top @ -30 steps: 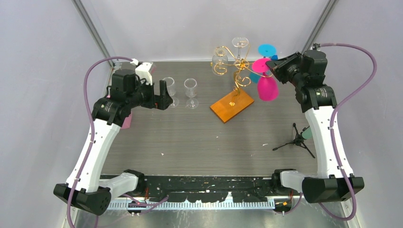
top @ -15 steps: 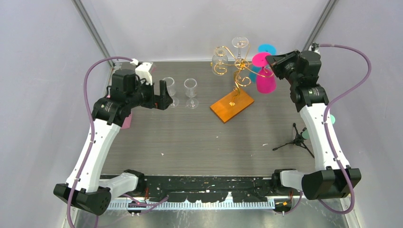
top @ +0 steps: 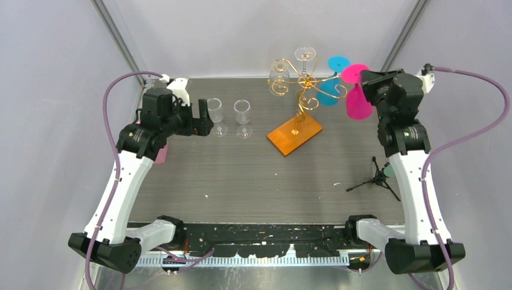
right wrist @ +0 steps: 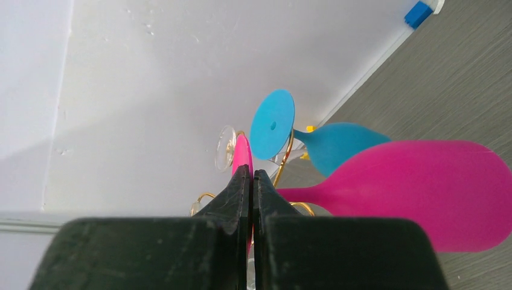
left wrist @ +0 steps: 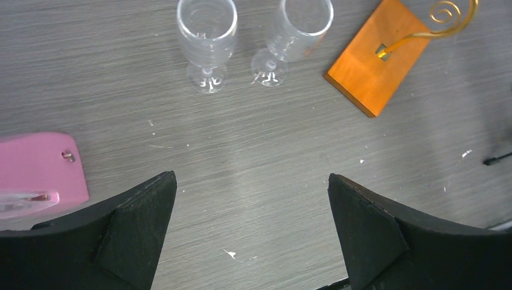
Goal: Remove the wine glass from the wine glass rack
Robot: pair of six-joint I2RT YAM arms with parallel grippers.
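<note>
Grey wood-grain table [top: 241,175], pale walls behind: the pink glass is gripped at the right edge of the rack.

The right gripper [right wrist: 252,181] is clenched on the pink wine glass [right wrist: 416,193], pinching the rim of its foot. The glass's long axis runs crosswise to the fingers, with the foot toward the back wall and the bowl hanging down toward the near right. Further left stands the wine glass rack [top: 296,133], its right scroll arm just beside the pink foot; whether the foot is fully clear of the wire cannot be told. A blue glass [top: 328,92] hangs between them, so the way out likely lies rightward, away from the rack. The left gripper [left wrist: 250,181] is spread wide, holds nothing, and is well apart, near two clear glasses [top: 242,112] standing on the table.
</note>
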